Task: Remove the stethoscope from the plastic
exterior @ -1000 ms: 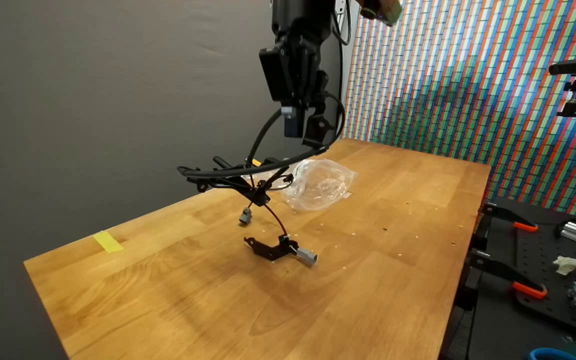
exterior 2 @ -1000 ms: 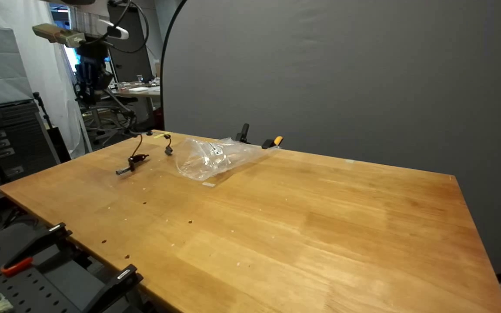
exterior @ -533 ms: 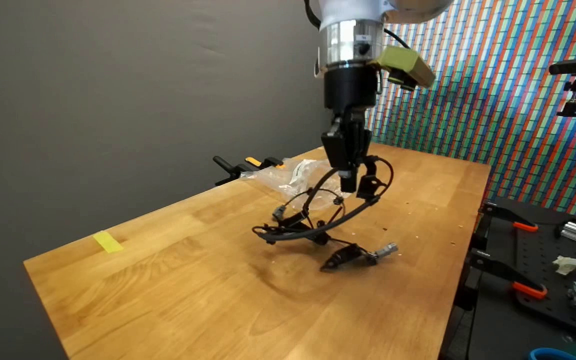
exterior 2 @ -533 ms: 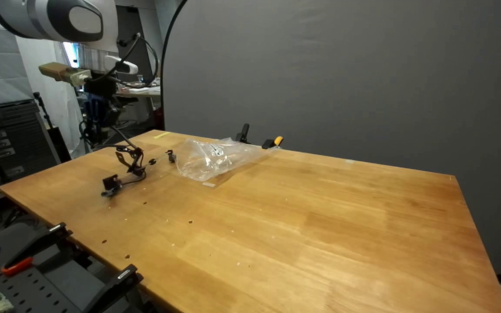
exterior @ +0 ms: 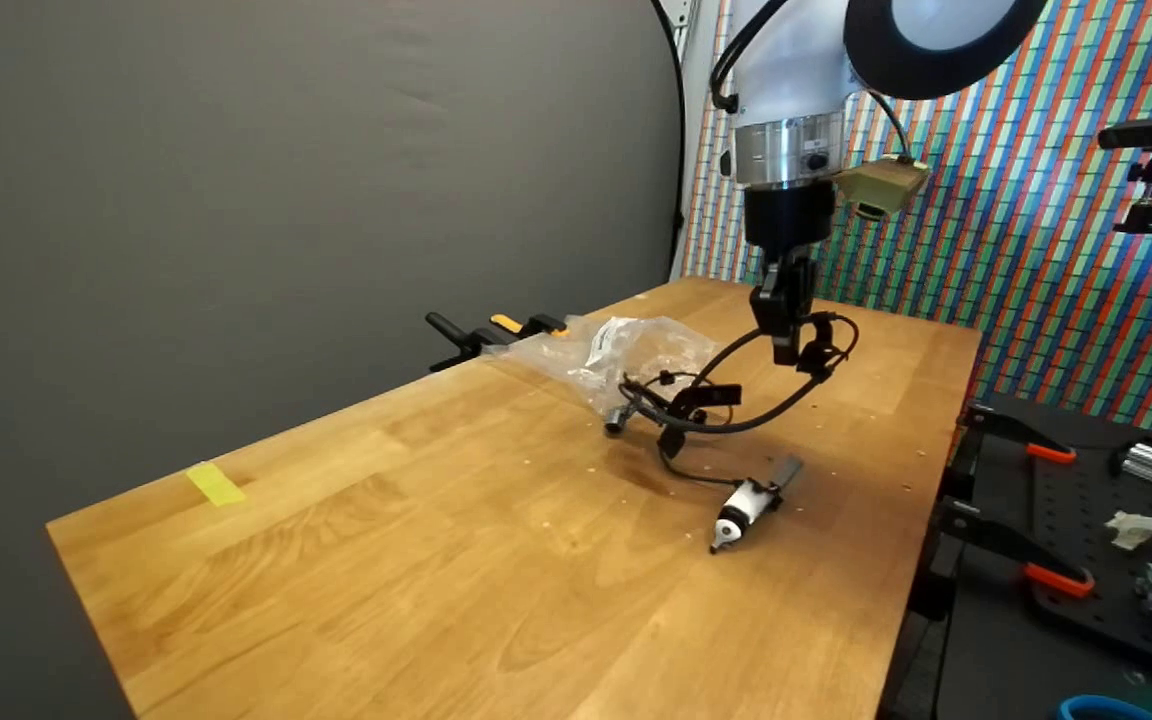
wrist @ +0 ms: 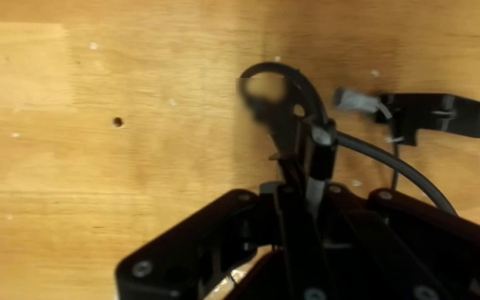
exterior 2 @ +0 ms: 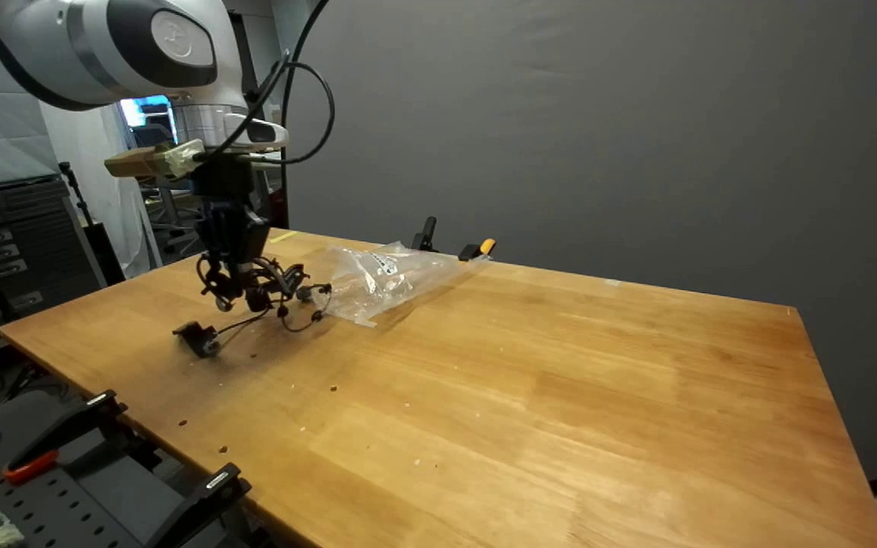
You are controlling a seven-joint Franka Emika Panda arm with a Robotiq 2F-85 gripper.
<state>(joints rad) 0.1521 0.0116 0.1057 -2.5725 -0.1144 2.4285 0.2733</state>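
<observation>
Beside a grey backdrop (exterior 2: 598, 137), a wooden table (exterior 2: 530, 396) bears clear plastic (exterior 2: 389, 280).

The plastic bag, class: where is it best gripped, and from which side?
Probably by a raised crease on top of the bag, coming from above: its thin film is crumpled and puffed, which should leave ridges to pinch. Clamps stand close to one edge and the harness hangs near another.
</observation>
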